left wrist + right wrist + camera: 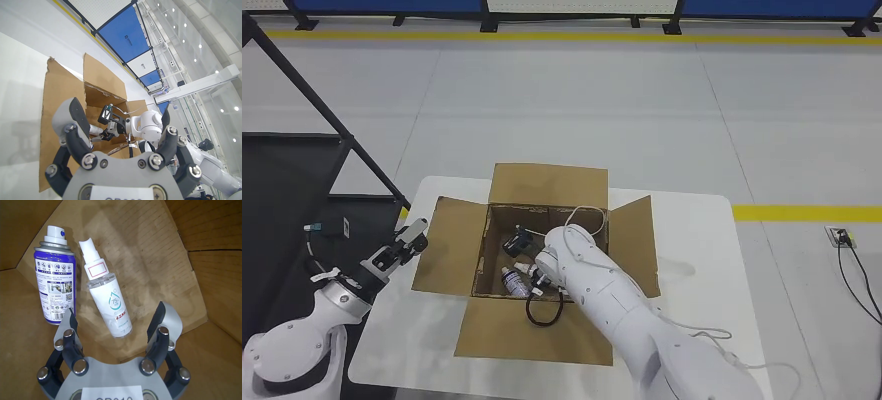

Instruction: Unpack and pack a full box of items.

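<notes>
An open cardboard box [547, 185] stands mid-table with all flaps folded out. On its floor [151, 256] lie a blue spray can [54, 285] and a clear alcohol spray bottle [107, 298], side by side. My right gripper [115, 310] is down inside the box, open, its fingers straddling the lower end of the alcohol bottle without touching it. From above, the bottle [513, 280] shows under the right arm. My left gripper [407, 240] hovers open and empty by the box's left flap [62, 94], its fingertips [75, 103] spread wide.
The white table [692, 230] has bare room right of the box. A black metal frame [302, 90] and a dark panel [282, 200] stand off the table's left side. A cable [854, 275] lies on the floor at the right.
</notes>
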Available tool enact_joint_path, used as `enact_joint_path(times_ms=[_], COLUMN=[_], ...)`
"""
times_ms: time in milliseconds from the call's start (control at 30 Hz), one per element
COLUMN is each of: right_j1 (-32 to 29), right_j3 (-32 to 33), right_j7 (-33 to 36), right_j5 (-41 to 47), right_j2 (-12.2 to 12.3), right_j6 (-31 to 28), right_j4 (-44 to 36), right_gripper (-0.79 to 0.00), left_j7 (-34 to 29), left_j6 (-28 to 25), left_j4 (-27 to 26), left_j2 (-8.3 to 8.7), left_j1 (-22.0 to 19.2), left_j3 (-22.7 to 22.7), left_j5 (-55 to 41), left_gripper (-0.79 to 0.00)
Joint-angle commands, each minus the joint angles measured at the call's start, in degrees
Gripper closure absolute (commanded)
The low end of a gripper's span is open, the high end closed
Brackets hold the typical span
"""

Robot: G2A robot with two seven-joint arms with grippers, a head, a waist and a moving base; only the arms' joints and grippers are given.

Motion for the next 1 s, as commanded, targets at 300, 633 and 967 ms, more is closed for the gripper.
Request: enact_joint_path(times_ms=[300, 633, 967], right_j1=[0.0, -1.3, -1.6], right_j3=[0.0, 0.1, 1.1], right_j7=[0.0, 0.6, 2.2], right_j5=[0.0, -1.7, -1.7], right_j2=[0.0, 0.3, 1.0], right_j6=[0.0, 3.0, 1.4], right_j4=[0.0, -1.9, -1.3], right_gripper=[-0.785, -0.785, -0.32], left_j7=[0.0, 1.5, 2.1], left_j6=[0.0, 0.3, 0.3], left_j4=[0.0, -1.3, -1.4], left_j2=[0.0, 0.25, 0.77], left_j1=[0.0, 0.8, 1.3], left_j3=[0.0, 1.6, 1.5], left_j5=[0.0, 0.5, -0.3], left_gripper=[-0.785, -0.785, -0.785])
